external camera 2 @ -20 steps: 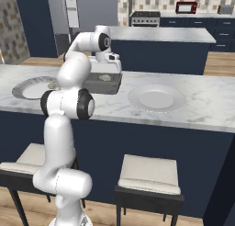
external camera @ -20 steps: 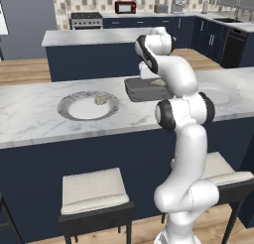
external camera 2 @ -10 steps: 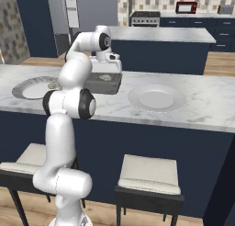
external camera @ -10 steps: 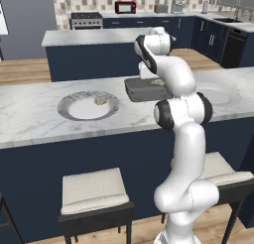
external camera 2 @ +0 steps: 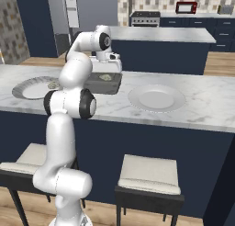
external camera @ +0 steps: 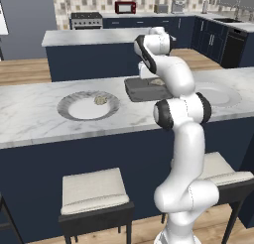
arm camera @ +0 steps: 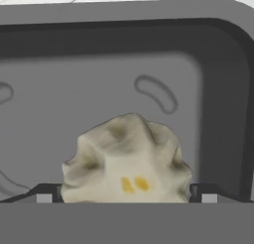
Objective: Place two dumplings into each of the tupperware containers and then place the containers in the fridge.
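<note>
A shallow grey tupperware container (external camera: 140, 91) (external camera 2: 97, 85) sits on the marble counter between two plates. One beige dumpling (arm camera: 126, 158) (external camera 2: 106, 76) lies on its floor. My gripper (arm camera: 126, 197) (external camera: 151, 77) (external camera 2: 108, 70) hangs low over that container, with one fingertip (arm camera: 47, 195) snug against each side of the dumpling. Another dumpling (external camera: 100, 99) (external camera 2: 53, 85) rests on the round grey plate (external camera: 69, 109) to the left. A tall flat grey front far back, possibly the fridge (external camera 2: 92, 9), is closed.
A second round plate (external camera: 221, 95) (external camera 2: 156, 98) lies bare to the right of the container. Two stools (external camera: 94, 191) (external camera 2: 149, 174) stand below the counter's near edge. A second island (external camera: 84, 37) and dark blue cabinets with a stove stand behind.
</note>
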You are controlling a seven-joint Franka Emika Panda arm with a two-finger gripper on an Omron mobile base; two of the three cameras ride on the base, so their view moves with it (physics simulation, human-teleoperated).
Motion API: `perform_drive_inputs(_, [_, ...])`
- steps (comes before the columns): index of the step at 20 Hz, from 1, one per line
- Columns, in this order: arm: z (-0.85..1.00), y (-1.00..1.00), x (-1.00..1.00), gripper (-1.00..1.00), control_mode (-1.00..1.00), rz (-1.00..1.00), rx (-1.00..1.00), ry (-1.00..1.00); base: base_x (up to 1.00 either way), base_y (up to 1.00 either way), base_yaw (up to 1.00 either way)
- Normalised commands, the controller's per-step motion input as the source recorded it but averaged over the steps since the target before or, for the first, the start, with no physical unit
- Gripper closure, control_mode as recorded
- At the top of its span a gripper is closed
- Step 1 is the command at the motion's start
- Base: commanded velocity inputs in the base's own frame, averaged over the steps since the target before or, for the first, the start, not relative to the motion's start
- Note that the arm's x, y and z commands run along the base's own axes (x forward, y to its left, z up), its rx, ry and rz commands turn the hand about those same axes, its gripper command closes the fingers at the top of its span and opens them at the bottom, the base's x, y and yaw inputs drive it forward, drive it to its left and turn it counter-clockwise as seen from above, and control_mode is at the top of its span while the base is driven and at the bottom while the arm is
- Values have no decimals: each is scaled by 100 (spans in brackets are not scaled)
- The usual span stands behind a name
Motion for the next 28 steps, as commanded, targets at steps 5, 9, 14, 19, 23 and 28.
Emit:
perform_drive_inputs(5, [-1, 0, 0, -100, -100, 0, 0, 0, 0, 0, 0])
perform_drive_inputs(9, [-1, -18, 0, -100, -100, 0, 0, 0, 0, 0, 0])
perform_drive_inputs(14, [0, -5, 5, -100, -100, 0, 0, -4, 0, 0, 0])
perform_drive_inputs(19, [0, 0, 14, -100, -100, 0, 0, -5, 0, 0, 0])
perform_drive_inputs(23, [0, 0, 24, -100, -100, 0, 0, -5, 0, 0, 0])
perform_drive_inputs(28, [0, 0, 34, -100, -100, 0, 0, -6, 0, 0, 0])
